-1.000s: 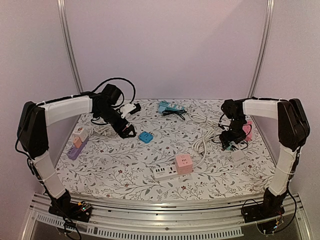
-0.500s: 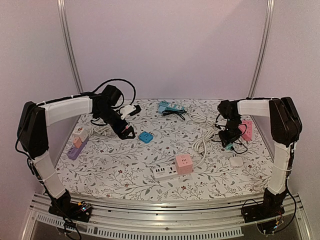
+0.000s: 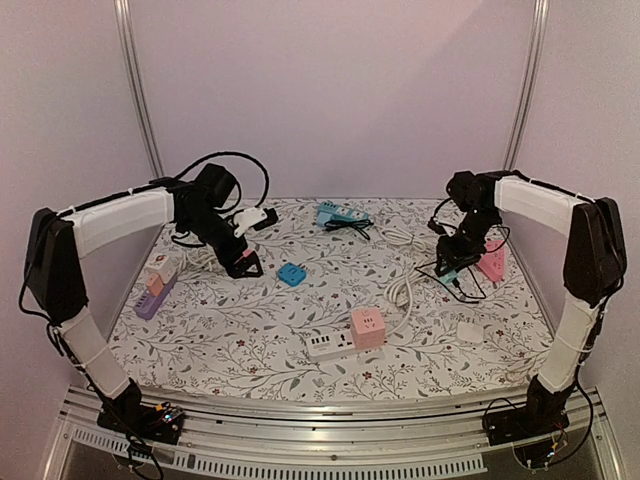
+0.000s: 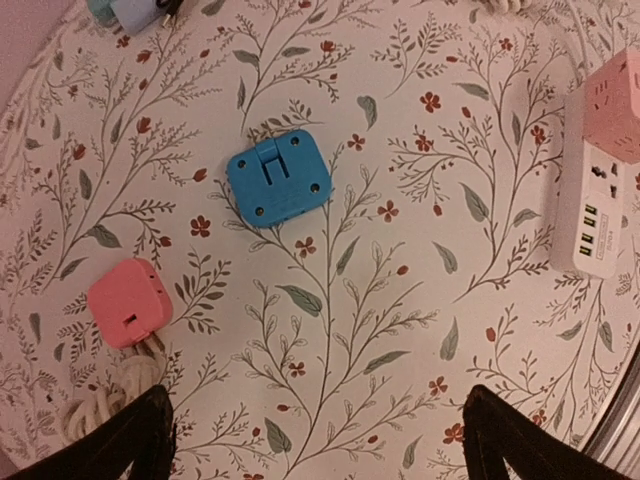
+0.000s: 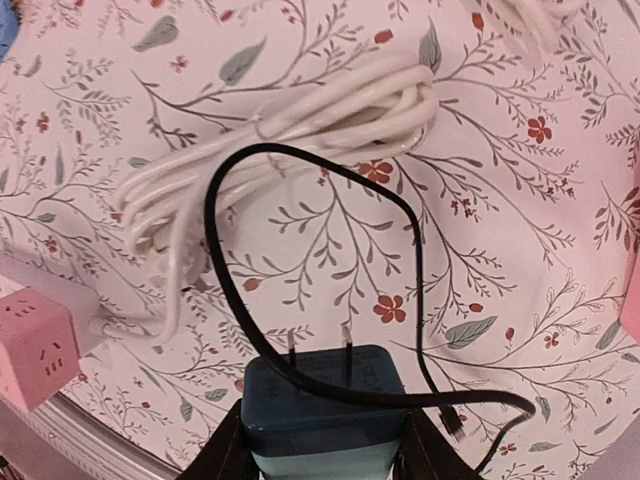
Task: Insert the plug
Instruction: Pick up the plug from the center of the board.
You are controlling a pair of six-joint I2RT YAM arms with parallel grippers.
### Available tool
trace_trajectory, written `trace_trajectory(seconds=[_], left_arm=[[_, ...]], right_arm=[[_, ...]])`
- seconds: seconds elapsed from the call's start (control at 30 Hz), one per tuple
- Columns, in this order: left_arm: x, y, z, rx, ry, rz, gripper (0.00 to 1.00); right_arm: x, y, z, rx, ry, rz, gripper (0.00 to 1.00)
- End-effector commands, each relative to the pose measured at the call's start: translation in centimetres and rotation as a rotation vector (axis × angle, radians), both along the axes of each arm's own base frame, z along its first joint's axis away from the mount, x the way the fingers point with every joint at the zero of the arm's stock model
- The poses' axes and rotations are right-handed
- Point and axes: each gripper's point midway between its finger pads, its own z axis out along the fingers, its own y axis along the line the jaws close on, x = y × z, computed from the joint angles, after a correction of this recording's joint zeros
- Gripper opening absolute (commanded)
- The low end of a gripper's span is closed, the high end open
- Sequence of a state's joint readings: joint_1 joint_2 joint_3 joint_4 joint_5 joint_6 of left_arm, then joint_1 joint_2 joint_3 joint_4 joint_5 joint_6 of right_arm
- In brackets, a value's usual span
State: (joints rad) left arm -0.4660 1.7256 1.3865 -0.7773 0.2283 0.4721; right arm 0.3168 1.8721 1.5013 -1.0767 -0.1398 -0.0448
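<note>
Place: a robotics lab cell.
Enclosure: plain pale walls point(image 3: 330, 90) and metal posts point(image 3: 138, 100) behind the left claw point(image 3: 246, 267) and right claw point(image 3: 451, 274).
Mounting: arms point(image 3: 120, 215) bolted to an aluminium rail point(image 3: 330, 436), nearer than the claws.
Surface: floral-printed tabletop point(image 3: 250, 340) beneath both claws.

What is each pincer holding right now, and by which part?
Right pincer grips the teal plug by the sides of its body, prongs free and pointing forward. Left pincer is open, holding nothing.
</note>
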Motion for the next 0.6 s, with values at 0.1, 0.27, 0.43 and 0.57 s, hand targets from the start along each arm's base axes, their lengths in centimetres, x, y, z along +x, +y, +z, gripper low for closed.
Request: trace_trajectory(seconds=[0.1,0.27,0.43,0.57], left_arm=[[-3.5,2.3,7.7,0.057,-0.125,-0.112,1.00],[-9.7,6.9,9.6,0.351,-0.170,-0.276,0.99],[-15.4,9.7,13.7,0.538,-0.405,-0.516,1.00],[-18.8,7.4,19.3,0.397,-0.735,-0.721,0.99]], right_arm=[[-5.2,7.3,11.9,0.243,-0.053,0.149,0.00],[-7.6,11.9,15.8,0.323,-0.084,0.208,0.00],[-9.2,17.0,19.5,0.465,-0.125,0.285,0.00],[-11.1,22.2,22.1,0.639,-0.116,0.360,0.00]])
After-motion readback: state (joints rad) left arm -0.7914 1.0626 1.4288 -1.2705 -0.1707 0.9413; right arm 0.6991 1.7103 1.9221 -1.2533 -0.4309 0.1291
